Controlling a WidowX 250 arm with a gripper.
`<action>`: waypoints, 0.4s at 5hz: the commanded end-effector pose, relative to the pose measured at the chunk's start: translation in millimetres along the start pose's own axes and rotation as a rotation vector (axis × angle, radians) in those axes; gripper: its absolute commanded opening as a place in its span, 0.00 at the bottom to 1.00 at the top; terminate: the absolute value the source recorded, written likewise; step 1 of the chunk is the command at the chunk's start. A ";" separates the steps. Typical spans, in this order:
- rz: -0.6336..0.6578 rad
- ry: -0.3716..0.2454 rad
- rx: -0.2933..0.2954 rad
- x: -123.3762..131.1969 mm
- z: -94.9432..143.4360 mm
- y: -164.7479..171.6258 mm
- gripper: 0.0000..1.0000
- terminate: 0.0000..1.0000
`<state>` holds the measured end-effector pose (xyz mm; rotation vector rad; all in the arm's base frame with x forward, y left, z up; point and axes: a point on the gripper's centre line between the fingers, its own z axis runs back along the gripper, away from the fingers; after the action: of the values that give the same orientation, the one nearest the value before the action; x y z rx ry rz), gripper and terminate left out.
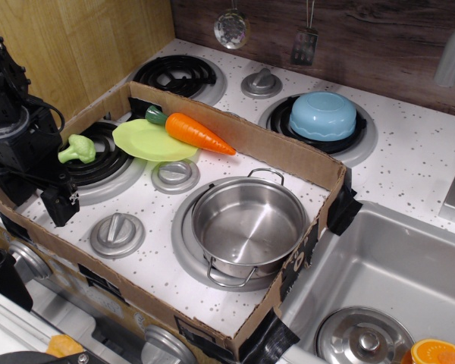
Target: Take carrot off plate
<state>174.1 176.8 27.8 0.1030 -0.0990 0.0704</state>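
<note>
The orange carrot (pixel 199 133) with its dark green stub lies across the far right edge of the lime-green plate (pixel 145 142). Its pointed tip sticks out past the rim to the right. The plate rests between the left burner and a small knob. My gripper (pixel 59 206) hangs at the left edge of the stove, well left of and nearer than the plate, touching nothing. Its black fingers point down and overlap, but the jaws stand wide open.
A light-green toy broccoli (pixel 77 149) sits on the left burner beside the plate. A steel pot (pixel 246 227) stands front centre. A cardboard wall (pixel 288 152) rings the stove area. A blue upturned bowl (pixel 322 115) sits on the back right burner. The sink (pixel 409 258) is at right.
</note>
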 end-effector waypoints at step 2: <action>0.161 0.029 -0.008 5.0 9.8 -3.6 1.00 0.00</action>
<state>173.2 165.8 29.4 0.0442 -0.0311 0.2683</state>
